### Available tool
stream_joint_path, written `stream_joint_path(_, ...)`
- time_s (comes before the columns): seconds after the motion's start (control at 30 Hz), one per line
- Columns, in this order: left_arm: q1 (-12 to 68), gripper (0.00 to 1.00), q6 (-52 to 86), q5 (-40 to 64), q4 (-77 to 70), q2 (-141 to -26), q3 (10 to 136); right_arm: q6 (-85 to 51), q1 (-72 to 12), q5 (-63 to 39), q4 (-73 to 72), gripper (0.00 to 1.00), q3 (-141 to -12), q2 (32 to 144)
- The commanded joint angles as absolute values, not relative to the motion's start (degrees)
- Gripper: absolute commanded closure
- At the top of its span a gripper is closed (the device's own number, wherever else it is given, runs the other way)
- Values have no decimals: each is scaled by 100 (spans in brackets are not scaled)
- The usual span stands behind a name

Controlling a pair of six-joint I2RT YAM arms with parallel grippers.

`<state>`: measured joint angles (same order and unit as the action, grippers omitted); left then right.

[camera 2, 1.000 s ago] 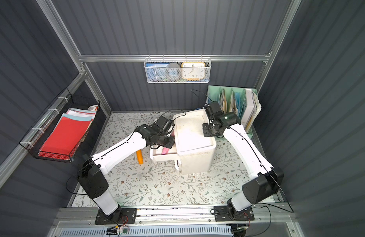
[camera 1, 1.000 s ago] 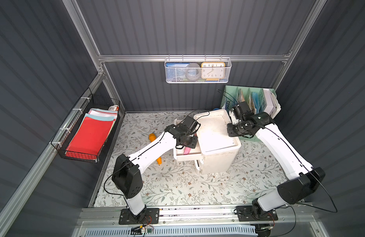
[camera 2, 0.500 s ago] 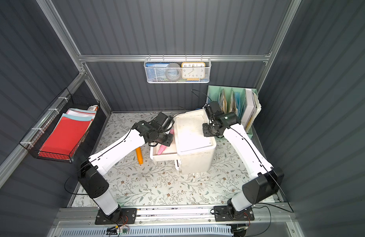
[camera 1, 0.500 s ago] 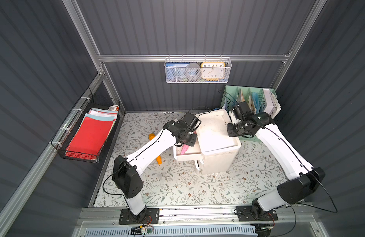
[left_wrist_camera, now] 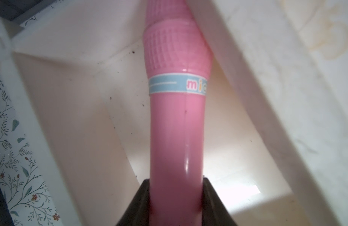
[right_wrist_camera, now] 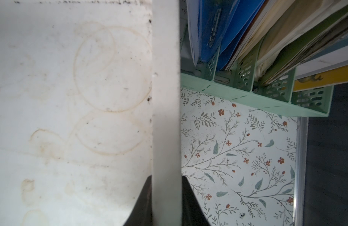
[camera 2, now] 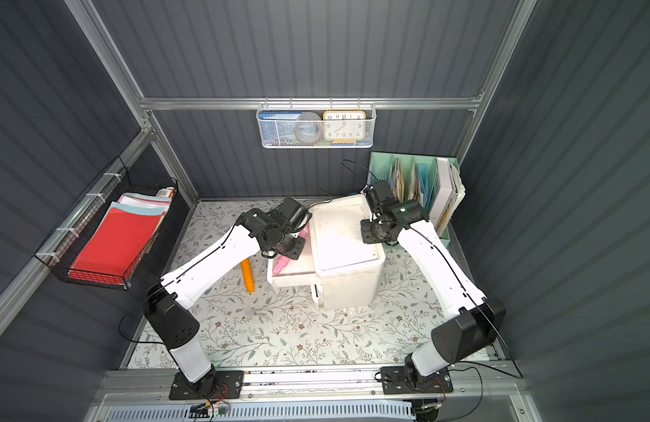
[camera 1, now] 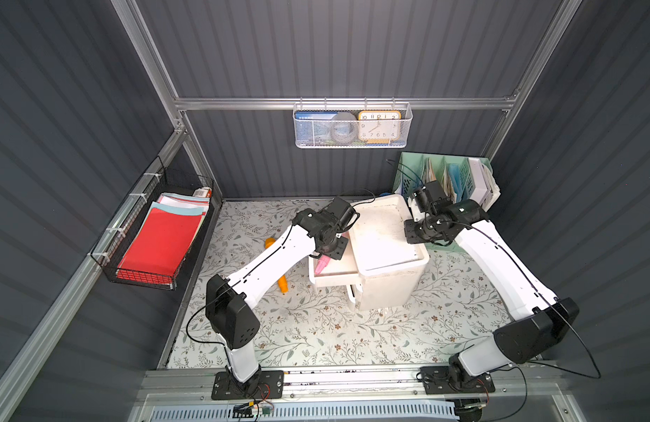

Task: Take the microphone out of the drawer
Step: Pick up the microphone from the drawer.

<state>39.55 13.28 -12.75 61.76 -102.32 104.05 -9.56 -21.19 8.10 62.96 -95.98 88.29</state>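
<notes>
- Steering clear of the orange pen [camera 2: 247, 274] lying on the mat left of the cabinet [camera 1: 384, 237], apart from it.
- Clamping the pink microphone [left_wrist_camera: 177, 127] by its smooth handle with the left gripper [left_wrist_camera: 176, 182], jaws closed on both sides of it, above the open drawer [camera 1: 332, 280] on the cabinet's left side.
- Hanging within the drawer's outline, not yet clear of the cabinet; touching the drawer floor or not, impossible to tell.
- Probably lifting out now: raising straight up until the head clears the drawer wall, and only then swinging away from the cabinet.
- Avoiding an early sideways pull, likely to snag on the wall or on the cabinet's overhanging top.
- Squeezing firmly, the handle looking glossy and apt to slip or pivot.
- Pinching the cabinet's right rim with the right gripper [right_wrist_camera: 166, 185], jaws shut on it, apparently bracing the cabinet against the pull.
- Ignoring the green file rack [right_wrist_camera: 247, 95] standing right of the cabinet.
</notes>
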Motion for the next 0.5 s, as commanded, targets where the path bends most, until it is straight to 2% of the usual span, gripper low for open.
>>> stream_joint_path(0.0,3932,74,1380,-1670,6159,-10276,10736,-940,-2114,791,6425,95,-9471,8974)
stream_joint_path(0.47,3929,75,1424,-2018,6835,-10547,11393,-953,-2115,800,6425,95,-9466,8991)
